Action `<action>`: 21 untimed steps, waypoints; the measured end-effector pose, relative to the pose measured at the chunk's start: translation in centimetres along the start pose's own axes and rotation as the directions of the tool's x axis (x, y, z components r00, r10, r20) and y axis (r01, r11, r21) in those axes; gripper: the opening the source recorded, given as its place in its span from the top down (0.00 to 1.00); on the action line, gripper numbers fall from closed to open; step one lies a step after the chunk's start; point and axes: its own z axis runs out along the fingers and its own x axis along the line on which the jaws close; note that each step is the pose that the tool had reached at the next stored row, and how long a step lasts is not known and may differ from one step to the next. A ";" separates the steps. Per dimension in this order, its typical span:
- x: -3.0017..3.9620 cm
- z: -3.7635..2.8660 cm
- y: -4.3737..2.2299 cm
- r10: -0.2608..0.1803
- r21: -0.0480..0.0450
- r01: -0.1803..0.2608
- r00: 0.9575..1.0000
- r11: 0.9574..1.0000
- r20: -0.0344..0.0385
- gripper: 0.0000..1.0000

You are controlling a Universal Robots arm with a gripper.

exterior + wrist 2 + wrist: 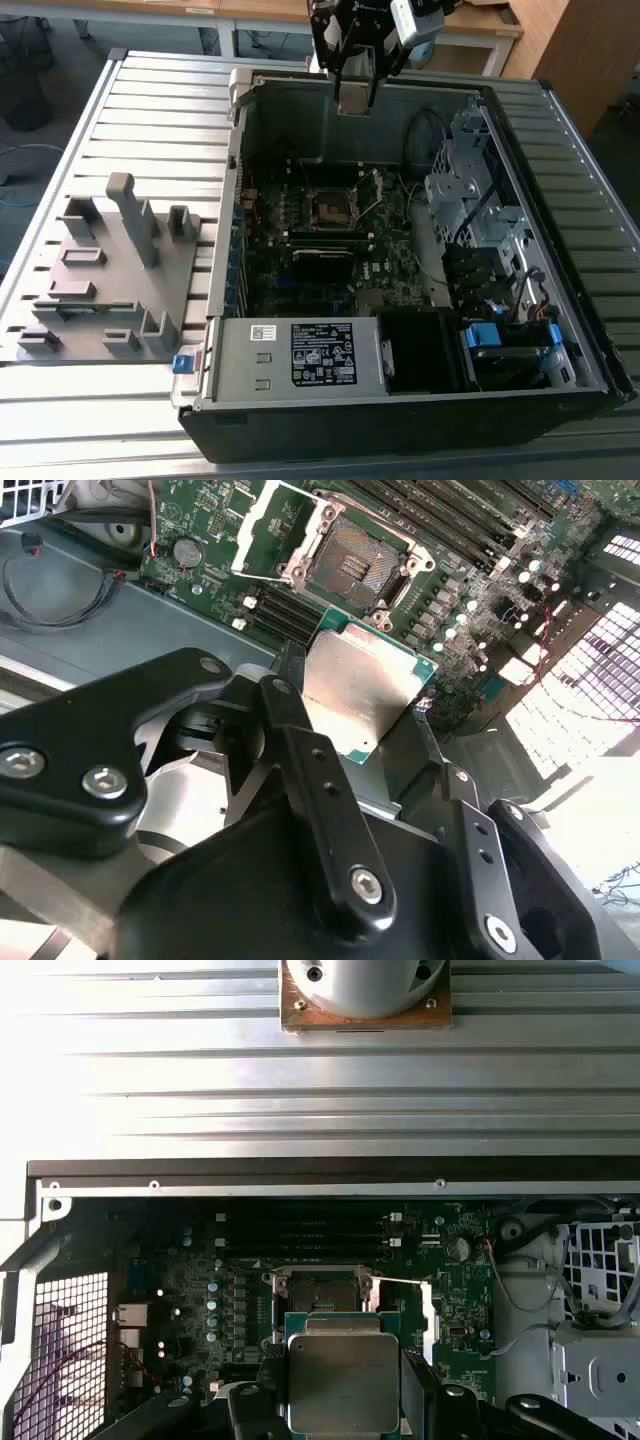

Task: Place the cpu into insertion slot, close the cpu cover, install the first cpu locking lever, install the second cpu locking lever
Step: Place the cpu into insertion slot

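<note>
My gripper (355, 95) hangs above the back wall of the open computer case (230, 300). In both wrist views it is shut on the cpu (365, 695) (342, 1380), a flat square chip with a dull metallic top and a green edge, pinched between the two black fingers (300, 740). The insertion slot (355, 565) (320, 1295) (330, 208) lies uncovered on the green board, some way below the chip. Beside the socket, the cpu cover (270, 530), a silver frame, stands swung open on its hinge.
The case rests on a ribbed metal table (150, 110). A grey fixture tray (110, 270) sits at the exterior view's left. Inside the case are a power supply (300, 355), a drive cage (470, 190), loose cables (60, 580) and long memory slots (300, 1230).
</note>
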 end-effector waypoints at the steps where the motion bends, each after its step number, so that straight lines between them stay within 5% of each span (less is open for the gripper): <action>1: 0.00 0.00 0.00 0.000 0.000 0.000 1.000 1.000 0.000 0.46; 21: -0.01 0.51 -0.05 0.000 0.000 0.000 1.000 1.000 0.000 0.46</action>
